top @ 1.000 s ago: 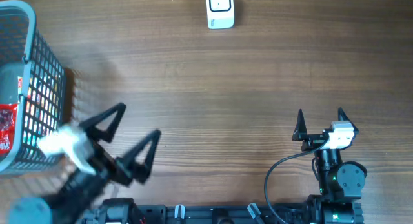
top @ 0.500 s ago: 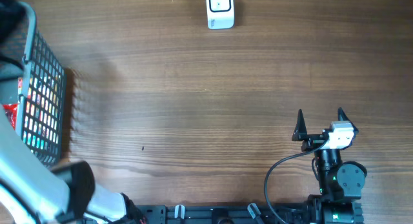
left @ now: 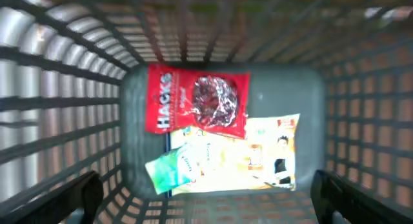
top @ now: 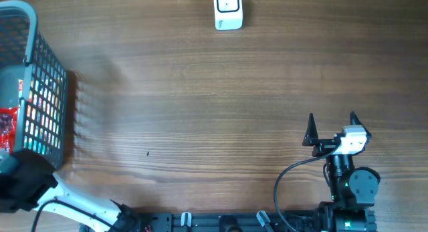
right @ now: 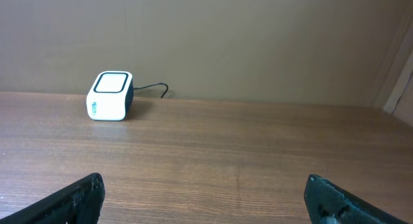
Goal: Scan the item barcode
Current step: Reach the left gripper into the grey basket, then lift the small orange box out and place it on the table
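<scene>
Spanning the view, the wooden table [top: 200, 91] carries a grey mesh basket [top: 47, 91] at its left edge. The left gripper [left: 210, 198] points down into it, jaws wide, empty; the right gripper [top: 332, 125], well apart, is also spread. Inside lie a yellow-white packet [left: 258, 153], a red bag [left: 197, 104] reading "HACKS", and a green sachet [left: 169, 171]. A white scanner [top: 228, 10] sits at the far edge.

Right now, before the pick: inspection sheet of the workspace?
Surface: wooden table, planked grain.
Job's things: white scanner at far edge; basket at left holding red Hacks packet and yellow packet.
Clutter: nothing seen.
Tools: left tool open, over the basket's inside; right tool open, empty, near edge.
Cables: black cable looping left of right tool; scanner lead behind the scanner.
Surroundings: plain wall behind table.
</scene>
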`<state>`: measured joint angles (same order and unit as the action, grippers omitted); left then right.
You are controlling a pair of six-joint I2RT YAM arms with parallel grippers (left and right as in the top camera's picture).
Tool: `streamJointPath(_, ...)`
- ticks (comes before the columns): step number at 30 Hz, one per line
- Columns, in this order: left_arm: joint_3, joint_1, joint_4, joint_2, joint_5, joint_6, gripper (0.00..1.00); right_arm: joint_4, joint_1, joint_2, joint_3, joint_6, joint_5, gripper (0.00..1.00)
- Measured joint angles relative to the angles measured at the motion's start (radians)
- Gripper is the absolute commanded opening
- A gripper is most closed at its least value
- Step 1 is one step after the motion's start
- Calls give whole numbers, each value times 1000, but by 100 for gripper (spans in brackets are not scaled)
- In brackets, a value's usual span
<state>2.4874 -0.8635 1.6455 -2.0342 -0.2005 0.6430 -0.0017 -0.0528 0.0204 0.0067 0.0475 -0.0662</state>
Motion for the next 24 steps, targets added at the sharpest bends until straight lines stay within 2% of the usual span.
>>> streamJointPath(4, -124, 0, -127, -55, 106, -147, 100, 0, 0, 0, 0, 0, 0, 100)
streamJointPath(8, -150, 0, -144, -115, 162, -285, 99, 0, 0, 0, 0, 0, 0, 100)
streamJointPath(10, -168, 0, -145, -141, 171, -314, 98, 0, 0, 0, 0, 0, 0, 99)
streamJointPath(14, -248, 13, -151, -216, 223, -418, 89, 0, 0, 0, 0, 0, 0, 100)
streamJointPath(18, -306, 55, -174, -247, 252, -487, 88, 0, 0, 0, 0, 0, 0, 100)
streamJointPath(21, -341, 86, -213, -247, 256, -510, 78, 0, 0, 0, 0, 0, 0, 100)
streamJointPath(22, -360, 93, -231, -247, 256, -515, 80, 0, 0, 0, 0, 0, 0, 100)
streamJointPath(24, -410, 93, -267, -247, 253, -519, 95, 0, 0, 0, 0, 0, 0, 100)
